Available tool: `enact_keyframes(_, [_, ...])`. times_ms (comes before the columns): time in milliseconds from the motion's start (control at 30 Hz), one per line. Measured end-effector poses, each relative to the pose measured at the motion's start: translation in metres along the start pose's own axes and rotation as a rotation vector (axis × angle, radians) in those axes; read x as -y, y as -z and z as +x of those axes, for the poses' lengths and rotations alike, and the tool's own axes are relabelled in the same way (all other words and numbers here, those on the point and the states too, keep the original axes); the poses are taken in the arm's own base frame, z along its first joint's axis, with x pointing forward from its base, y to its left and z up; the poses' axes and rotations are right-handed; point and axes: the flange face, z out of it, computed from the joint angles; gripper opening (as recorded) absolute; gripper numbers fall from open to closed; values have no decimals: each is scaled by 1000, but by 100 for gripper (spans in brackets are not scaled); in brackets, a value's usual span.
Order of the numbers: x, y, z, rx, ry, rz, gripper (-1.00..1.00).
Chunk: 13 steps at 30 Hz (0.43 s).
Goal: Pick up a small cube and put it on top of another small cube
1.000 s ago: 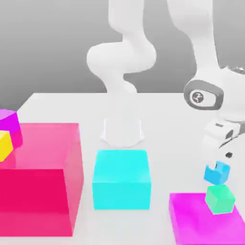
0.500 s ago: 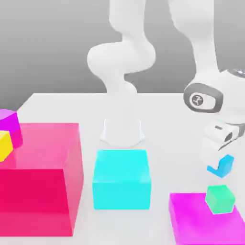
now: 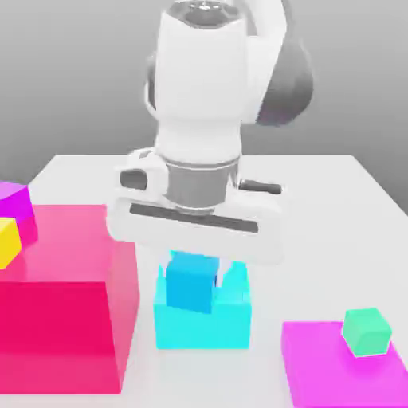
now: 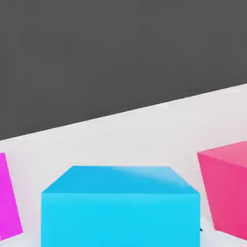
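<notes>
The arm's white hand fills the centre of the exterior view, its gripper [image 3: 194, 267] pointing down with the jaws clamped on the small sky-blue cube [image 3: 191, 281]. That cube hangs under the hand in the lower middle of the frame, in front of the upper face of the large cyan block [image 3: 203, 323] — whether it touches the block cannot be told from this angle.

In the hand view the sky-blue cube [image 4: 120, 205] sits low in the frame, centred, its top face and front face both showing.

The small green cube [image 3: 366, 331] rests tilted on the magenta slab [image 3: 319, 366] in the lower right of the exterior view, well apart from the held cube. At the lower left stands the big pink block [image 3: 64, 303]; the same pink block [image 4: 226, 188] appears at the right edge of the hand view, and a strip of the magenta slab [image 4: 7, 202] at its left edge.

At the far left of the exterior view 2 more things sit by the pink block — a purple piece [image 3: 14, 203] and, just below it, a yellow piece [image 3: 8, 241]. All of it stands on the white table [image 3: 335, 231].
</notes>
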Motion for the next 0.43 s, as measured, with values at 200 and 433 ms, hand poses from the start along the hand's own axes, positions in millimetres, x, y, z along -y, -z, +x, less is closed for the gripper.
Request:
enact_keyframes(200, [-108,60,135,34,-354,13,-100])
enact_keyframes(433, [-119,23,144,38,-383,14,100])
